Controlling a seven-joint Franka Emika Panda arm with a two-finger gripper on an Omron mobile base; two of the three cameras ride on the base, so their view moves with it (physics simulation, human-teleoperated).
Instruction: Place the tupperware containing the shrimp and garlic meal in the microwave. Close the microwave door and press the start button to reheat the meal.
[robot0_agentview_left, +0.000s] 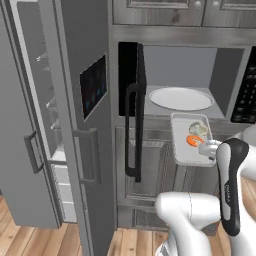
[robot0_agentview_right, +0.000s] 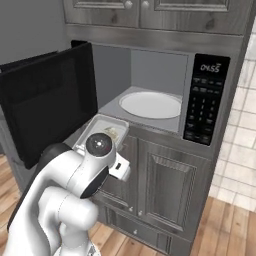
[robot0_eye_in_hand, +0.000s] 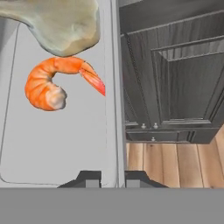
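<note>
The tupperware (robot0_eye_in_hand: 57, 144) is being gripped by its side wall, which is being pinched between the two tips of the gripper (robot0_eye_in_hand: 113, 178), with the shrimp (robot0_eye_in_hand: 52, 85) and the pale garlic lump (robot0_eye_in_hand: 61, 26) lying just ahead of the fingers. The container is being held level in front of the microwave (robot0_agentview_left: 190, 75) (its door (robot0_agentview_right: 47, 102) is standing open), below and short of the white turntable plate (robot0_agentview_left: 181, 98).

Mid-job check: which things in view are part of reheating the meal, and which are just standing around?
Job:
tupperware, held at its rim by the end effector
shrimp
garlic
microwave, turntable
microwave door, open

Not job:
fridge, door open
lower cabinets
</note>
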